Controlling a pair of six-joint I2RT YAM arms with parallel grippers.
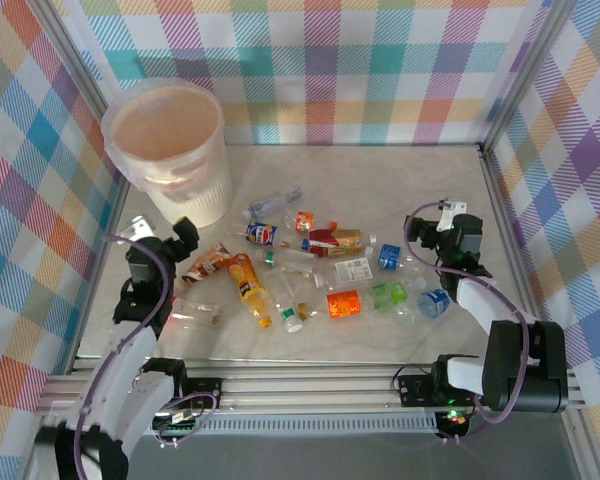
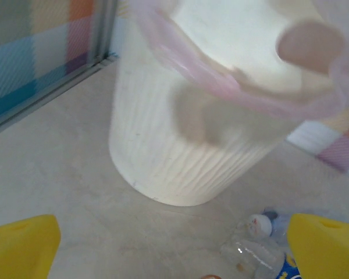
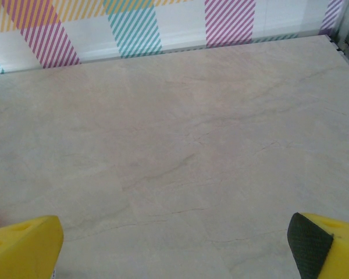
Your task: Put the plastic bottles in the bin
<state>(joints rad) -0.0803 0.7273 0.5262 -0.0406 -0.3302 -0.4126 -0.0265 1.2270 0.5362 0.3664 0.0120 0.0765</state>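
Left gripper (image 1: 185,236) is wide open, holding nothing. The big whitish-pink bin (image 1: 195,190) stands just past it, its inside too blurry to tell. Right gripper (image 1: 446,215) is open too. Small clear plastic bottles (image 1: 250,283) lie between them, some squashed.

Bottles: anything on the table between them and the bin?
Nothing visible: bare table between the bottles and the bin. The open left fingers sit close to its wall. The rim stands well above the bottles, so they likely need lifting over.

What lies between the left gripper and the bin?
Bare tabletop: in the left wrist view it runs from the open left gripper to the base of the bin; a clear bottle lies off to the right.
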